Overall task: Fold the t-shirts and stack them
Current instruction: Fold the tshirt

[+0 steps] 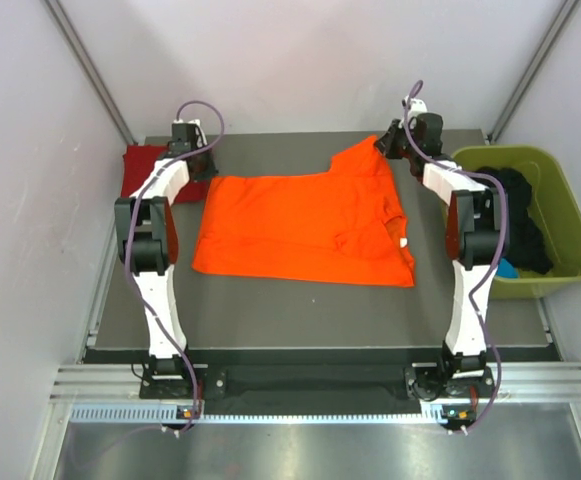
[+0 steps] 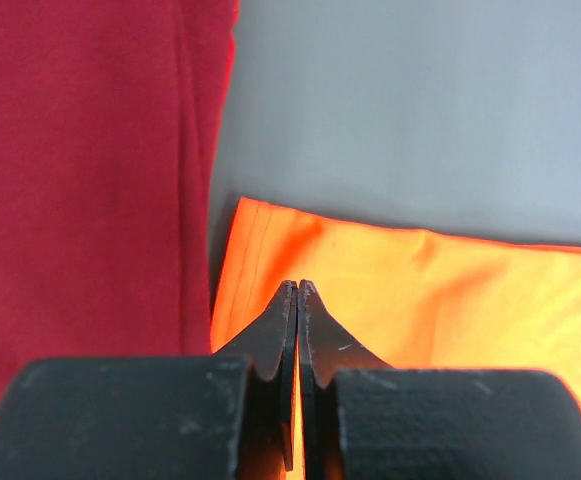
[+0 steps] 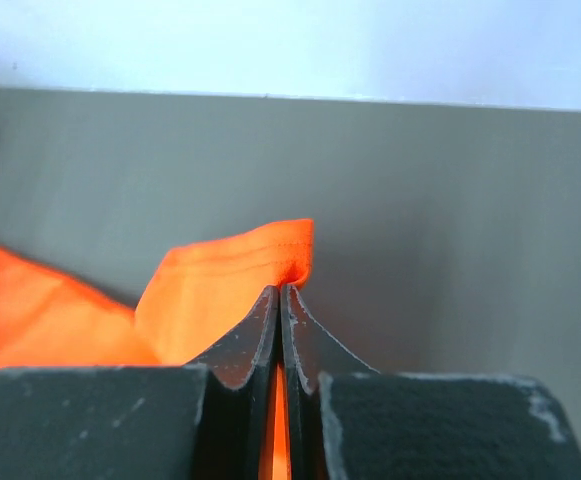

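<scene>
The bright orange t-shirt (image 1: 300,230) lies spread across the middle of the table. My left gripper (image 1: 206,166) is at its far left corner, jaws shut, with orange fabric (image 2: 420,290) showing in the slit between them (image 2: 298,288). My right gripper (image 1: 382,146) is shut on the shirt's far right corner and holds that hemmed edge (image 3: 240,265) raised well above the table at its tips (image 3: 280,290). The dark red t-shirt (image 1: 145,165) lies folded flat at the far left of the table and fills the left of the left wrist view (image 2: 80,180).
An olive-green plastic tub (image 1: 562,185) stands on the table's right side, holding dark clothing (image 1: 518,215) and something blue. White walls close in the back and both sides. Bare grey table (image 1: 300,320) lies between the shirt and the arm bases.
</scene>
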Controlling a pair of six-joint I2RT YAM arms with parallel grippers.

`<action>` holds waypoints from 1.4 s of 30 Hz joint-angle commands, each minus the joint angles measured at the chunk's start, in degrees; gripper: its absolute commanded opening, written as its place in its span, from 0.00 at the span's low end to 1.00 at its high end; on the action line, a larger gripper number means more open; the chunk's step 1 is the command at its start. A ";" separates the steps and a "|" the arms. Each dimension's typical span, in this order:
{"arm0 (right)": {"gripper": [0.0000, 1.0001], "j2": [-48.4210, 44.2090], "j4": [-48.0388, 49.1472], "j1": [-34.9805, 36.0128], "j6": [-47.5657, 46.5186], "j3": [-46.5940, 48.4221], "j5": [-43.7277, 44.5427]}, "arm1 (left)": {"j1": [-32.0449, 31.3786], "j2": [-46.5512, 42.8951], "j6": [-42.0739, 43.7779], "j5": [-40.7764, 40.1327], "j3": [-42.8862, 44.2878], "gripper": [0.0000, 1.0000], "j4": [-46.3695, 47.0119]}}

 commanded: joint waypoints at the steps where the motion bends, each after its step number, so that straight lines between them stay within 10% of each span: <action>1: 0.00 -7.38 5.60 -0.54 -4.43 -5.41 -2.84 | -0.01 -6.86 0.52 -2.45 -3.77 0.00 5.02; 7: 0.00 -9.68 4.81 -0.54 -5.49 -9.92 -6.02 | -0.01 -5.39 1.14 1.40 -0.11 0.00 3.02; 11: 0.00 -8.98 3.32 -0.63 -6.54 -10.01 -5.93 | -0.01 1.02 2.19 -0.08 6.32 0.38 -0.25; 14: 0.00 -8.27 2.18 -0.71 -7.60 -9.13 -6.19 | 0.08 4.89 4.47 -1.84 9.39 0.42 -2.09; 31: 0.00 -5.90 2.61 -1.42 -7.07 -7.46 -6.11 | -0.10 14.04 8.17 -5.01 17.31 0.31 -6.23; 42: 0.00 -4.93 2.35 -1.42 -6.98 -5.01 -5.58 | -0.01 12.29 6.68 -3.25 16.08 0.00 -6.67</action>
